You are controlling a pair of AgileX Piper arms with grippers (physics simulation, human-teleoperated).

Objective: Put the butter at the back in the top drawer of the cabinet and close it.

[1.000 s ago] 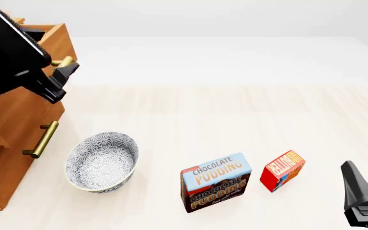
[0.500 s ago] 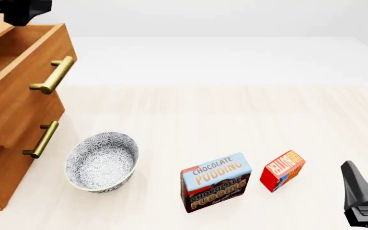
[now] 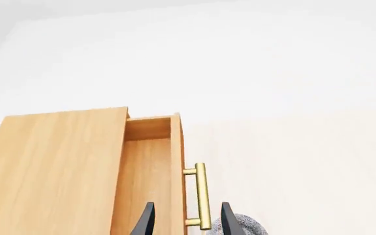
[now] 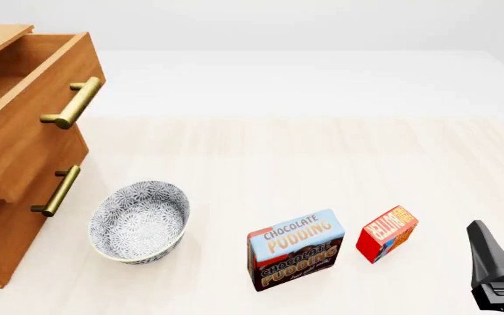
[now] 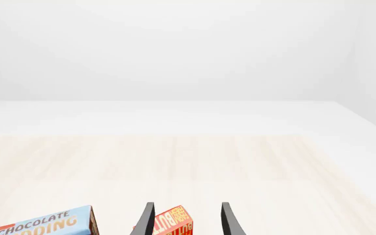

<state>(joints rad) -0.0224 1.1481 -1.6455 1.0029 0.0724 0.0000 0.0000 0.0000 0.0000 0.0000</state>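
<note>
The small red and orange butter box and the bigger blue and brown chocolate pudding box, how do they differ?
The small red and orange butter box is clearly smaller than the blue and brown chocolate pudding box. The butter box has a red side and an orange face with white lettering; the pudding box has a pale blue top band over dark brown. The butter box lies nearer the right tool. Both are cardboard-like boxes standing tilted on the light wooden table, apart from each other.
</note>
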